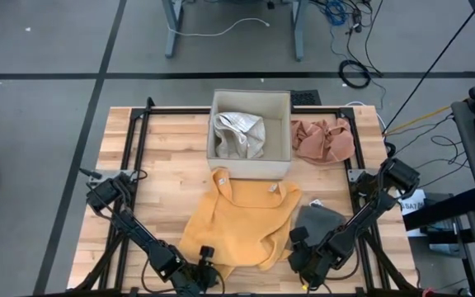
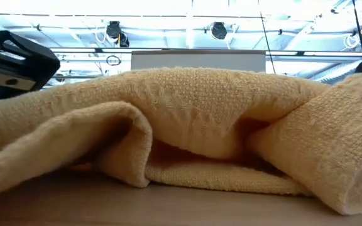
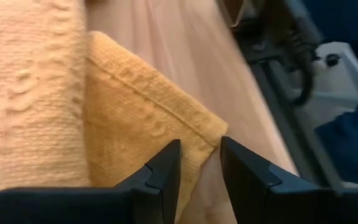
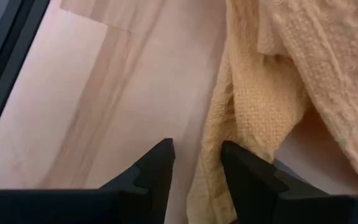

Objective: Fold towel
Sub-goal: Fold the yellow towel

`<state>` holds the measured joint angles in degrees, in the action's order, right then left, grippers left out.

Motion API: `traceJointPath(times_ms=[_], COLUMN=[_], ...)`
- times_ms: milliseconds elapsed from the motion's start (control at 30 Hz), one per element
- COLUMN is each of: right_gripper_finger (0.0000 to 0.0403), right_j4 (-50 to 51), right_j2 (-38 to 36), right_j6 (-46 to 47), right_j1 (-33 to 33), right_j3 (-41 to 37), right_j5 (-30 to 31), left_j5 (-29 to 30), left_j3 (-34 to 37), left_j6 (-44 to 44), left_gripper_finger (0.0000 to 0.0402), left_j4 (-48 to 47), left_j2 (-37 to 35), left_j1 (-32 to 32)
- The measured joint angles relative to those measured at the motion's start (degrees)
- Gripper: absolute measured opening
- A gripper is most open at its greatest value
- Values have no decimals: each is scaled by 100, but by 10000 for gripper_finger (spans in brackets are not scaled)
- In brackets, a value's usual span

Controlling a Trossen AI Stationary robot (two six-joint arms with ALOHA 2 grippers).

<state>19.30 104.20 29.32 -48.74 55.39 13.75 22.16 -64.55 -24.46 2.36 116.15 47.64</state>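
1. Yellow towel (image 1: 239, 224) lies rumpled on the wooden table (image 1: 163, 157), at the middle of the near half, just in front of the open box (image 1: 251, 124). Its near edge is bunched and partly doubled over; the low view shows thick rolled folds resting on the tabletop.
2. Left gripper (image 1: 202, 271) sits at the towel's near-left corner. In the left wrist view its fingers (image 3: 160, 177) stand a narrow gap apart with the towel's corner and hem lying in that gap — whether they actually pinch the cloth, I cannot tell.
3. Right gripper (image 1: 298, 247) sits at the towel's near-right edge, beside a grey cloth (image 1: 318, 219). In the right wrist view the towel's edge runs down between and partly under its fingers (image 4: 151, 171), which are likewise narrowly parted — grip or no grip cannot be told.
4. The box holds a crumpled pale cloth (image 1: 239, 134). A pink cloth (image 1: 323, 139) lies on the table just to the right of the box.
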Motion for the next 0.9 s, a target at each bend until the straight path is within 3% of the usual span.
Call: traceJointPath(times_ms=[167, 333, 500, 600, 900], right_gripper_finger=[122, 73, 10, 7, 1], right_j4=[-77, -143, -145, -152, -339], right_j2=[67, 36, 42, 44, -160], right_j6=[20, 4, 3, 2, -303], right_j1=[36, 47, 47, 49, 62], right_j3=[-2, -6, -8, -8, -49], right_j5=[-22, -43, -21, -19, -72], left_j5=[30, 61, 61, 57, -119], left_j3=[-4, -7, -13, -13, -154], left_j6=[98, 99, 301, 532, 1417], left_gripper_finger=[119, 115, 54, 11, 2], left_j4=[-59, -162, -292, -308, -483], left_j2=[3, 2, -4, -8, -257], left_j1=[-79, -202, -264, -276, -272])
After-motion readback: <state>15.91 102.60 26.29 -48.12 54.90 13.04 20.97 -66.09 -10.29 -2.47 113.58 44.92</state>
